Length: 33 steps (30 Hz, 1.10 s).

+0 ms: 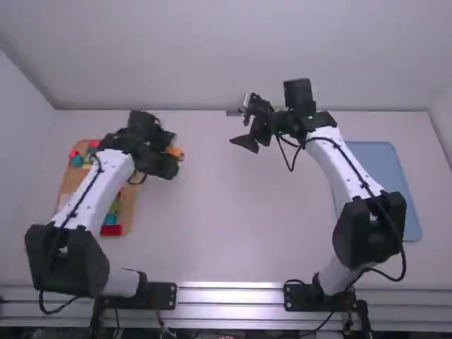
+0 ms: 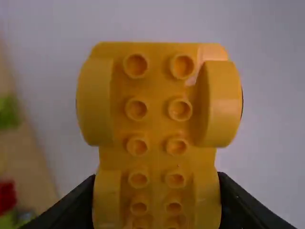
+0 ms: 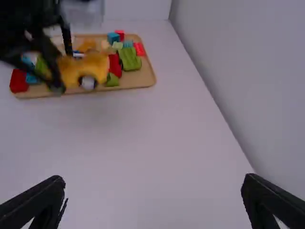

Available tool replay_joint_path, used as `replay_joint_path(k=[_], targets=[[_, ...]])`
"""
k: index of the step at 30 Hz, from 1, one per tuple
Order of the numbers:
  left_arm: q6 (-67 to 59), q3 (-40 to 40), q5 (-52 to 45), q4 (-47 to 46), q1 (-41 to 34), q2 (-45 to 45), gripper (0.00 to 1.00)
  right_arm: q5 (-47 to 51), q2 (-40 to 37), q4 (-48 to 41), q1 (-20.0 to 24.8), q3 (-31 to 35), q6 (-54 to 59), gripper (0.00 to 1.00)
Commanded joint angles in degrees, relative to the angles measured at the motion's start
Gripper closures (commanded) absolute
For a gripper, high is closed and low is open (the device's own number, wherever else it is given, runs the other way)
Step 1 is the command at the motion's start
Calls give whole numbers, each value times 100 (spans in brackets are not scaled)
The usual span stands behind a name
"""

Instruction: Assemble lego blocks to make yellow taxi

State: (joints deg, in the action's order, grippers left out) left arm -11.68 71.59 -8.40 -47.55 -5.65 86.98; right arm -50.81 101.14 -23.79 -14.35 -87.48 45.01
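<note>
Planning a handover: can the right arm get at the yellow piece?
Probably yes: the right gripper is open, nothing stands between it and the yellow piece, though the left gripper holds it.

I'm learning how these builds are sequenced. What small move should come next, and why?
Probably lower the yellow wheeled base onto the table, studs up. The left jaws grip it by its sides, beside the wooden tray; its visible studs are bare, and the right jaws stand open, holding nothing.
</note>
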Motion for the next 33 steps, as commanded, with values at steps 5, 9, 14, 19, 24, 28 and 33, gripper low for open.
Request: replay_joint_path(k=[5,9,14,19,24,28,33], targets=[[-1956,-81,31,214,-1366,820,58,-1126,42,-186,422,-181,-13,1],[-2684,-79,15,328,-1930,1388,64,-1419,42,-258,590,-181,-20,1],[-3554,-81,-343,350,-2393,1908,67,-1572,42,-256,706,-181,-17,1],[-3615,-157,-297,444,-2649,2041,64,-1733,42,-234,767,-181,-17,1],[-3569,-494,-247,946,-2793,2044,57,-1733,42,-236,750,-181,-20,1],[-3571,-925,15,1602,-2815,2044,52,-1735,42,-240,756,-181,-20,1],[-3532,-1010,358,1655,-2811,2039,32,-1735,42,-238,756,-181,-20,1]])
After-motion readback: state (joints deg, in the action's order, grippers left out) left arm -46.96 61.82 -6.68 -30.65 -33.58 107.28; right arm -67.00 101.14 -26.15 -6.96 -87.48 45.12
